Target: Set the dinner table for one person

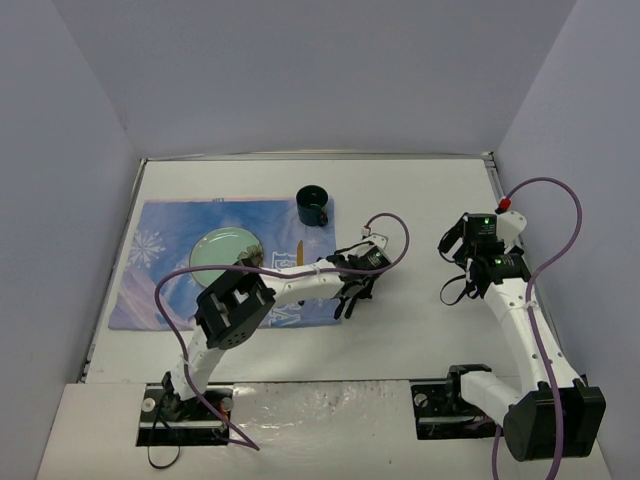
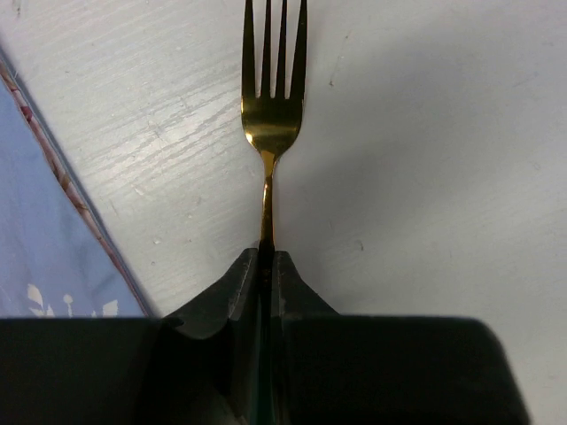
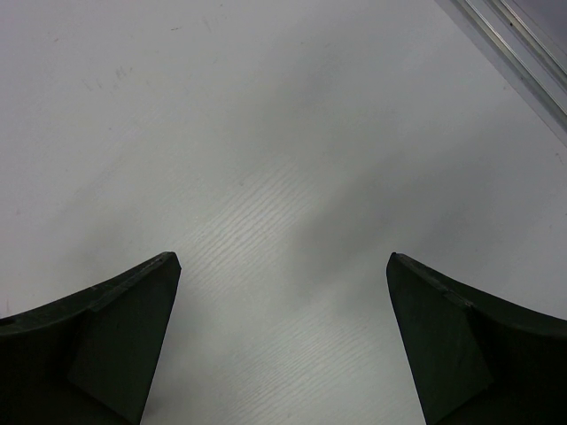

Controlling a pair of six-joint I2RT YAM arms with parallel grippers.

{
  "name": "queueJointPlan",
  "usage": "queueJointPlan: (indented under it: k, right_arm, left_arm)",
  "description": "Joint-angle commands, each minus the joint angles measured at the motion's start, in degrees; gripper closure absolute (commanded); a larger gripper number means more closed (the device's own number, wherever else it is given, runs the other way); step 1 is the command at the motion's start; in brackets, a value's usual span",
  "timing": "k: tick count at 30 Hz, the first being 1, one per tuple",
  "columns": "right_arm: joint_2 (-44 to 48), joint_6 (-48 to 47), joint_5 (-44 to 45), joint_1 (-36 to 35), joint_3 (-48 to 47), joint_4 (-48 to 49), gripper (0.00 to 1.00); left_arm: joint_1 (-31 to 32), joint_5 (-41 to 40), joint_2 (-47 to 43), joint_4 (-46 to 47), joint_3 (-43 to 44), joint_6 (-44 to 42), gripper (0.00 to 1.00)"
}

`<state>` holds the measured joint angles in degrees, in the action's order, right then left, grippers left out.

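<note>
The dinner table is the broad white top that fills the floor of the booth, with a thin metal rim along its far and right sides. On its left half lies a blue snowflake placemat carrying a pale green plate and, at the far right corner, a dark cup. A small gold piece sits on the mat right of the plate; it may be another utensil, but it is too small to tell.

Just off the mat's right edge, over bare tabletop, the left gripper has its jaws pinched onto the thin handle of a gold fork, tines pointing away from the wrist. Whether the fork touches the surface I cannot tell. The right gripper hangs over bare table near the right rim, jaws wide and holding nothing.

The grip looks narrow and far forward on the handle, so the fork could swivel or slide as it is lowered. Let go too high, it would likely bounce askew. Set too far left, it would straddle the mat's hem and lie tilted. The purple cable looping over the mat could also snag and drag it.
</note>
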<state>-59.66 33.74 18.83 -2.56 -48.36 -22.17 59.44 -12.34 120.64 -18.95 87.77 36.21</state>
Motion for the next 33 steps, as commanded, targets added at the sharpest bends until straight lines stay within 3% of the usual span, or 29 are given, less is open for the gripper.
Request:
queueJointPlan:
  k: [1,8,14,24,28,29,33]
  right_arm:
    - [0.9,-0.9,-0.1,0.3,-2.1,0.8,0.0]
    - [3.5,-2.1,-3.0,0.3,-3.0,0.7,0.0]
    - [3.7,-3.5,-5.3,0.4,-5.1,0.8,0.0]
    - [1.5,-5.2,-12.3,0.0,-6.8,1.2,0.0]
    - [0.9,-5.3,-15.8,-1.4,-5.6,2.8,0.0]
    - [0.9,-5.3,-16.1,-1.7,-5.3,2.8,0.0]
    - [1.2,-5.6,-16.8,-3.4,-4.2,3.3,0.0]
  left_arm:
    - [-0.5,0.1,-6.4,-4.3,-0.7,-2.6,1.0]
    - [-3.0,-4.0,-15.8,-10.1,1.7,-8.6,1.0]
    - [-10.6,-5.7,-27.7,-13.6,-2.9,-12.2,1.0]
    - [-34.5,-2.9,-47.3,-15.5,-15.8,-23.3,1.0]
    - [-50.8,1.4,-50.6,-10.1,-25.9,-30.4,1.0]
    - [-51.0,1.5,-51.0,-8.6,-27.7,-31.8,1.0]
    - [-64.1,5.6,-49.6,-3.0,-32.4,-39.5,1.0]
